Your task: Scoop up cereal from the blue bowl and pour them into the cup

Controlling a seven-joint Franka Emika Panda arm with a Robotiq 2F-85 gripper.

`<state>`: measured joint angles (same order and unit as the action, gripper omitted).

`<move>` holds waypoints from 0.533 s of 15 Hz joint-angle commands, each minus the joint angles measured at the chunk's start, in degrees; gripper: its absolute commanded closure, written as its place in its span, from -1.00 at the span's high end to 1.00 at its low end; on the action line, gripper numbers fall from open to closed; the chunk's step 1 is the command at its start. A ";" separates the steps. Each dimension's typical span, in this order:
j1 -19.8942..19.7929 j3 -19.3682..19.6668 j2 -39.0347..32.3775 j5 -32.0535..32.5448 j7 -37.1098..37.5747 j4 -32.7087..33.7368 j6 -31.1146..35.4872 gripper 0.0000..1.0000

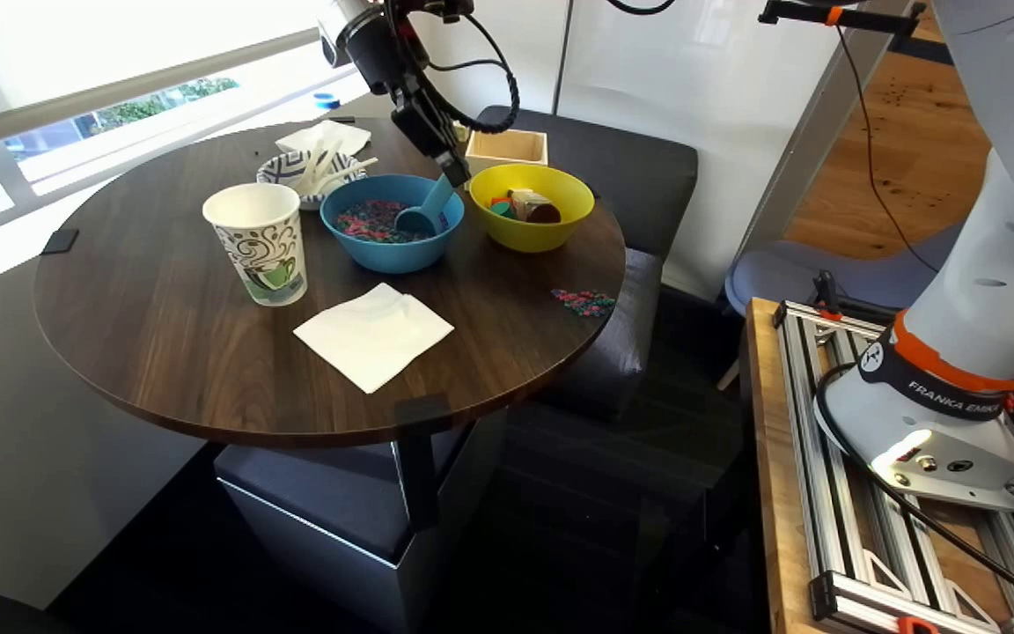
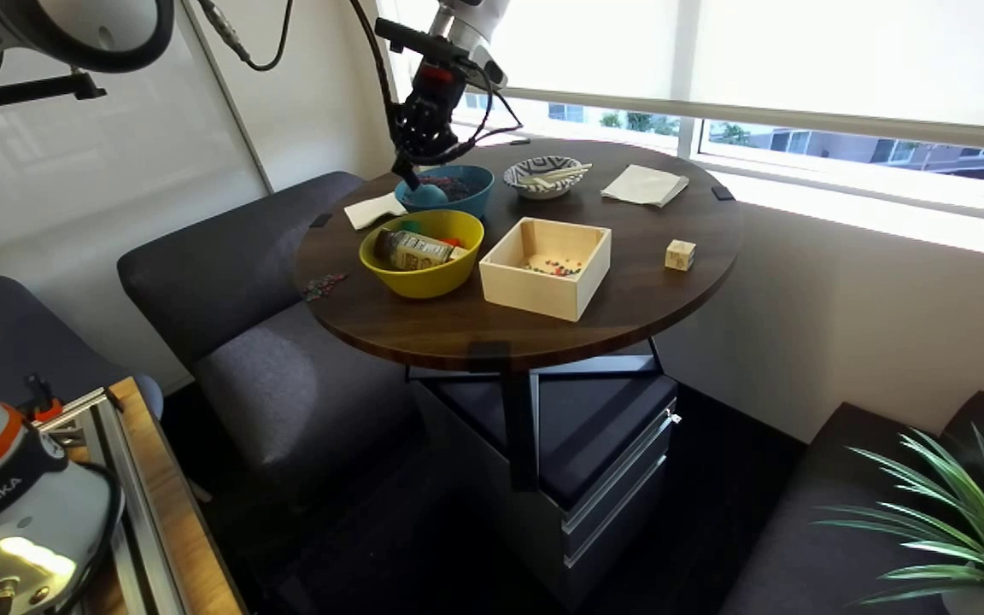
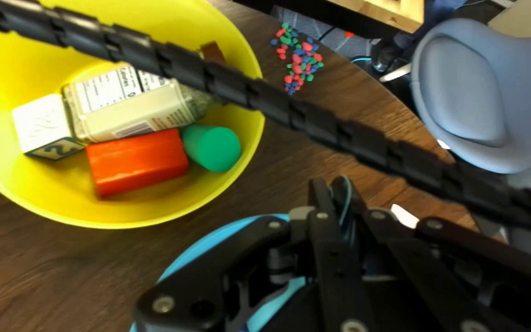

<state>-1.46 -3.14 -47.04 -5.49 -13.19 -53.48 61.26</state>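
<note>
The blue bowl stands on the round table and also shows in an exterior view. It holds the cereal, a heap of tiny reddish-purple and dark pieces. My gripper is above the bowl's edge nearest the yellow bowl, pointing down at a tilt. It is shut on the handle of a blue scoop, whose head rests in the cereal. In the wrist view the fingers pinch the thin handle; the scoop head is hidden there. The cup, white with green print, stands upright beside the blue bowl, apart from it.
The yellow bowl, holding a jar and blocks, stands close to the blue bowl. A wooden box, a patterned bowl of utensils and a napkin are nearby. Spilled pieces lie near the table edge.
</note>
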 commanded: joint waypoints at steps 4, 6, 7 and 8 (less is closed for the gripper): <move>-3.99 -3.73 -7.53 -15.00 5.96 10.69 -8.49 -0.96; -4.92 -4.15 -8.72 -18.90 7.82 11.66 -8.94 -0.96; -5.66 -4.67 -9.59 -20.69 8.86 12.56 -9.41 -0.96; -6.09 -4.74 -9.94 -22.51 9.57 12.55 -9.27 -0.96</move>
<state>-5.66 -5.90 -53.39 -22.49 -7.37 -45.07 54.47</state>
